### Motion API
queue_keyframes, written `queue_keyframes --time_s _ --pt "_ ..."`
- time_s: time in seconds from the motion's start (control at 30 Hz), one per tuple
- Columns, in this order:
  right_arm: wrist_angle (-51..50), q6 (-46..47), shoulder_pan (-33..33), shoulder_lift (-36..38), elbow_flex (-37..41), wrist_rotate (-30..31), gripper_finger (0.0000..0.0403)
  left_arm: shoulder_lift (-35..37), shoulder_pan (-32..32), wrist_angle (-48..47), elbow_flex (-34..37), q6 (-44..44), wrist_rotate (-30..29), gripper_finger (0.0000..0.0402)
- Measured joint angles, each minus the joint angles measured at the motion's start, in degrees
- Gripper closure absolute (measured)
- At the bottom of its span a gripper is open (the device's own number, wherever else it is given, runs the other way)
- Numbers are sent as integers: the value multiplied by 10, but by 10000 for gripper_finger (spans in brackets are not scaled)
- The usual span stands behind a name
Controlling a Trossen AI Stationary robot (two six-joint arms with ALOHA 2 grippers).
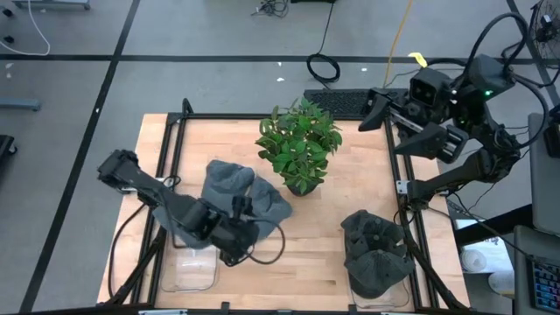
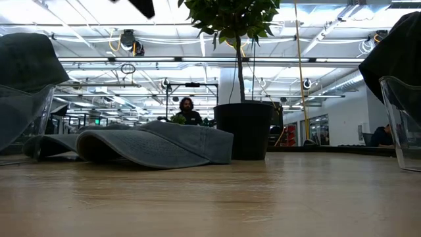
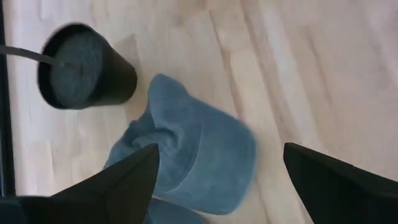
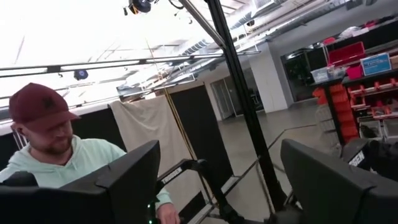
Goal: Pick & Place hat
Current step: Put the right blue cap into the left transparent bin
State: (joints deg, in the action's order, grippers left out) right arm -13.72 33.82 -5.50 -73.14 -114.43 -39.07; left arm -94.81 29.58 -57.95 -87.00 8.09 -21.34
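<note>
Nearest the table's front edge stood two clear plastic bins. The left bin (image 1: 194, 267), at about seven o'clock from the table's centre, held a blue-grey hat that rose above its rim. The right bin (image 1: 378, 293), at about five o'clock, carried a heap of dark hats (image 1: 374, 249) piled above its rim. We judged from this heap that part of the work was done.

Just behind the left bin, the left gripper (image 1: 234, 243) hovered over the wood with its fingers spread wide and nothing between them. In its wrist view those fingers (image 3: 118, 183) framed a blue-grey hat (image 3: 199, 162) lying flat on the table. In the overhead view two such hats (image 1: 243, 194) lay loose and overlapping at about nine o'clock, just beside the potted plant (image 1: 299, 144) that stood at twelve o'clock.

Farthest off, the right gripper (image 1: 398, 122) was raised beyond the table's far right corner, at about two o'clock. Its fingers also stood apart and empty, and its camera looked out into the room at a person in a red cap (image 4: 37, 106).

We judged that the two loose hats were left to be picked and placed, and that the left gripper was poised for the nearer one.
</note>
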Motion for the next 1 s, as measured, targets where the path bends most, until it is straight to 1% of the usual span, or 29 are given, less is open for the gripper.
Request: queue_keyframes --time_s 0.17,0.3,0.47,0.63,0.77,1.0 --pt "1 -28 0 0 0 0 81 -38 0 -5 0 0 -11 48" --pt "2 -30 0 0 0 -1 81 -68 1 -14 0 4 9 48" --pt "2 -31 0 0 0 -2 81 -103 7 -38 0 39 22 48" --pt "2 -34 0 0 0 -2 81 -130 9 -38 0 80 22 48" --pt "2 -34 0 0 0 -2 81 -158 10 -39 0 86 17 48" --pt "2 -34 0 0 0 -2 81 -213 13 -78 -1 98 12 48"
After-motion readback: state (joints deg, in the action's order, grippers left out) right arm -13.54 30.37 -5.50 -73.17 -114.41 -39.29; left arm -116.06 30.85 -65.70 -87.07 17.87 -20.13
